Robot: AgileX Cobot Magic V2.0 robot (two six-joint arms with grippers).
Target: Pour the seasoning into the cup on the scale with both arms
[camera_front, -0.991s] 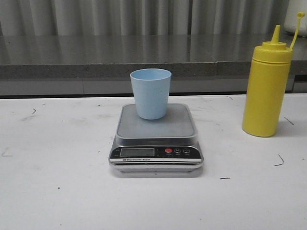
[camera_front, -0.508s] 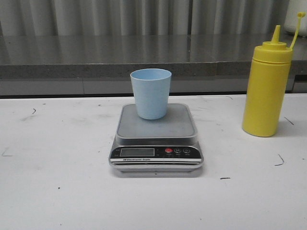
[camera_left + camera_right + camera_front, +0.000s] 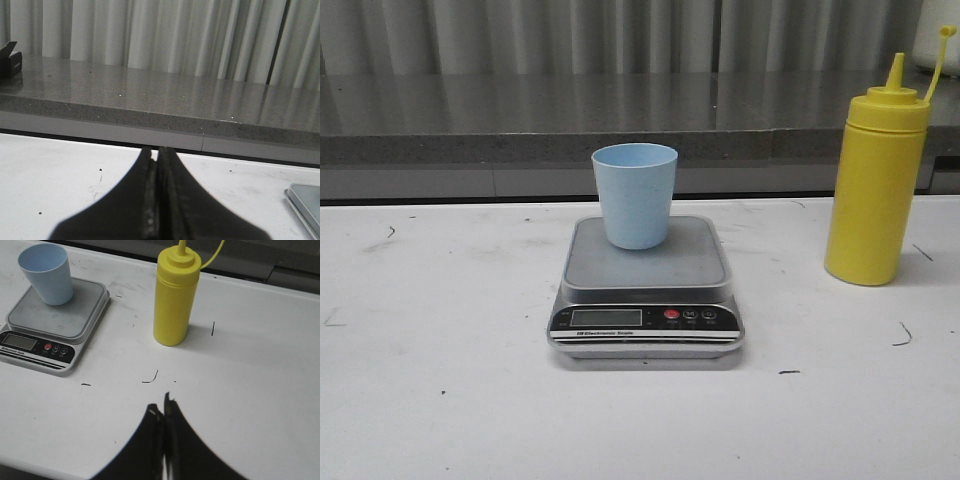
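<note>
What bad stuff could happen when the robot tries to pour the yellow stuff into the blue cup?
The yellow bottle is tall and narrow, so a clumsy grab by the shut right claw might tip it. The blue cup looks light and sits toward the back of the scale, so a bump could knock it off. The pointed nozzle could miss the cup.

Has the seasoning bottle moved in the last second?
No. The seasoning bottle stands upright at the same spot right of the scale, against the same table marks.

Grey counter [image 3: 520, 110] (pale curtains [image 3: 150, 35] behind).
</note>
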